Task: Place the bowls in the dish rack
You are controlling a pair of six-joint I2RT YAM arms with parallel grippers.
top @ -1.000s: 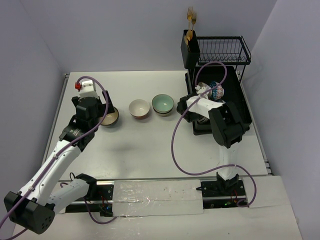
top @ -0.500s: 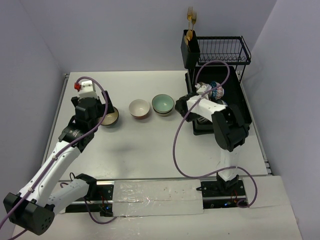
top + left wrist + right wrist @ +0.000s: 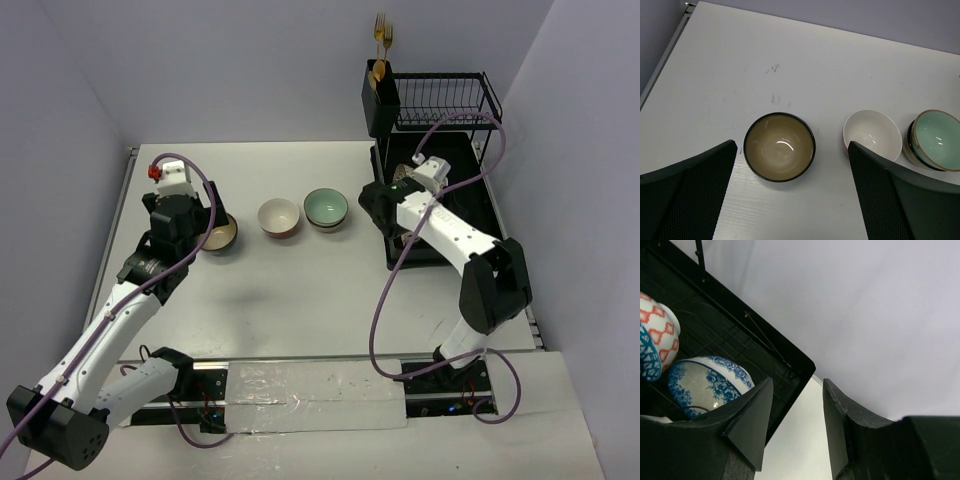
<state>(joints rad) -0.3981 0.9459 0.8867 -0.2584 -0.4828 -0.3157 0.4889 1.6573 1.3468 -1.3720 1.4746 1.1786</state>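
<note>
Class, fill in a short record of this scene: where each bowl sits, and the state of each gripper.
On the table: tan bowl, white bowl, green bowl stacked on at least one other, in a row
In the dish rack: blue flowered bowl, red patterned bowl, side by side
left gripper: open, empty, above the tan bowl
right gripper: open, empty, at the rack's edge
Bowls left to load: at least four

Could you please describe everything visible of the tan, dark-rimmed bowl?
The tan bowl is round and glossy like glazed ceramic, tan inside with a dark rim and outside. It stands upright and empty on the white table, apart from the white bowl. The open left gripper frames it without touching it.
</note>
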